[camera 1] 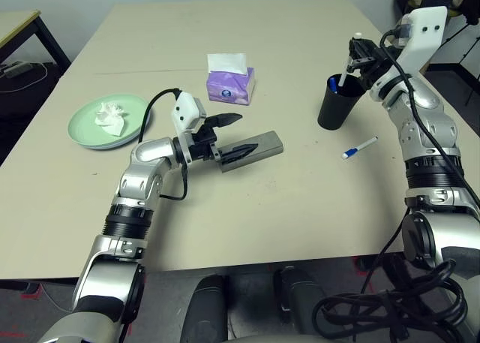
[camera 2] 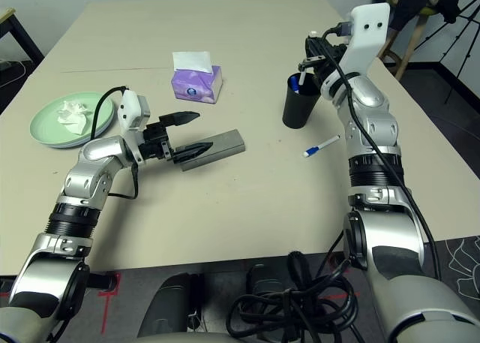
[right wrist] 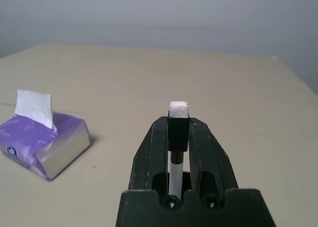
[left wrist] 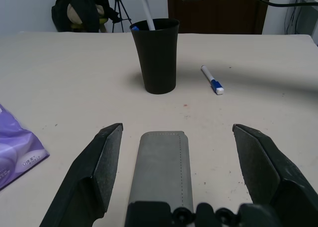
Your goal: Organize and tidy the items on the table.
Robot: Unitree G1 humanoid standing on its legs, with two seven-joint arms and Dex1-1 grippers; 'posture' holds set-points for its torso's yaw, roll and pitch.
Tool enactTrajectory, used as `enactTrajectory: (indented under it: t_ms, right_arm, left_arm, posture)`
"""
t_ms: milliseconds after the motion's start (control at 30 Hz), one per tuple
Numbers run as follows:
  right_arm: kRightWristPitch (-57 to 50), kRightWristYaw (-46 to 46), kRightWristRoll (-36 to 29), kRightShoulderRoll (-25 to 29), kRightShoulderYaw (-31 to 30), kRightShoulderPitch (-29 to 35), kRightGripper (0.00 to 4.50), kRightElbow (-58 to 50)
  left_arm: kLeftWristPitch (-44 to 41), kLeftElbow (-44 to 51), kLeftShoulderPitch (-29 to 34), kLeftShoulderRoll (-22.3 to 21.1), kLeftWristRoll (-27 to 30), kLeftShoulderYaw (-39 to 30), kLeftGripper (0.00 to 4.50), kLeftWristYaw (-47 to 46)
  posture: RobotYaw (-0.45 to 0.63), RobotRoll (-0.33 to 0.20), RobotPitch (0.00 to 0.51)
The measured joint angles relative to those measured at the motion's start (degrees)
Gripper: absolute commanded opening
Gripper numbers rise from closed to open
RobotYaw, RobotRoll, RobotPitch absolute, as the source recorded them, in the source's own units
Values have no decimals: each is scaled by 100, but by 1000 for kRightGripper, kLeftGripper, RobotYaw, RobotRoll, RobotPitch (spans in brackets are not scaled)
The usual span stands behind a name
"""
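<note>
Two pens in play: one white pen clamped upright between the fingers of the right gripper, lower end down inside the black cup; another white, blue-capped pen lying flat on the beige table just beside the cup, on the robot's side of it. From the right wrist, a close look along the pinched shaft to its square white end, fingers pressed tight either side, with the purple tissue box well beyond; no cup from there. From the left wrist, a blue cap peeking over the cup's rim beside the held pen's shaft, plain to see from the head too.

Left gripper spread wide and level over the table, grasping nothing, fingers set either side of the grey oblong glasses case without touching it. Stitched seam along the case's long edge in the left wrist view, surface matte and fabric-like.

Far left of the table: pale green round plate, smooth and shallow, a second rim just below it in the right eye view, crumpled white tissue on top. Soft plastic-wrapped tissue box mid-table, white sheet standing out of its slot; round blue mark on its end, writing too small to read. Cup plain, tapered, matte black.
</note>
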State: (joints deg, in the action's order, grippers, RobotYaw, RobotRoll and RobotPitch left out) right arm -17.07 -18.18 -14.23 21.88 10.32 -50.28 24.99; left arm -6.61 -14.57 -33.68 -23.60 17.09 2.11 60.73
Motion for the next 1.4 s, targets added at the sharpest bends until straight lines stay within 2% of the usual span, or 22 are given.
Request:
enactTrajectory:
  t_ms: [133,300,400,500,567,700,867,1033,1200,1400]
  right_arm:
    - [-308,-10,-1,-4,-33,105,2480,-154]
    - [-458,-51,1,2,-60,210,4467,-253]
    - [-447,-294,-69,19,-54,210,4467,-294]
    - [-345,-980,-296,83,-68,243,4467,-394]
    - [-98,-1739,-421,261,-168,321,4467,-497]
    - [677,-3823,-324,1064,-926,650,4467,-503]
    - [1365,-5391,231,1705,-1691,538,4467,202]
    - [2010,-6342,990,2177,-2329,-16,4467,1136]
    - [3049,-6743,1966,2391,-2904,-546,4467,2231]
    - [4139,-6698,2977,2500,-3464,-967,4467,3049]
  left_arm:
    - [0,0,0,-10,0,1,4500,0]
    - [0,0,0,-19,0,4,4500,1]
    - [0,0,0,-18,0,4,4500,1]
    - [0,0,0,-18,-1,7,4500,1]
    - [1,2,0,-13,-1,16,4500,1]
    - [3,3,43,-23,-4,17,4500,1]
    - [-1,71,107,-18,-4,23,4500,-9]
    - [-66,281,314,-27,-4,22,4500,-62]
    - [-195,537,467,-26,0,19,4500,-151]
    - [-301,703,501,-27,3,20,4500,-174]
  posture:
    - [42,0,84]
    - [39,0,84]
    - [38,0,82]
    - [39,0,83]
    - [40,0,85]
    - [54,0,96]
    - [69,0,111]
    - [85,0,128]
    - [99,0,143]
    - [106,0,152]
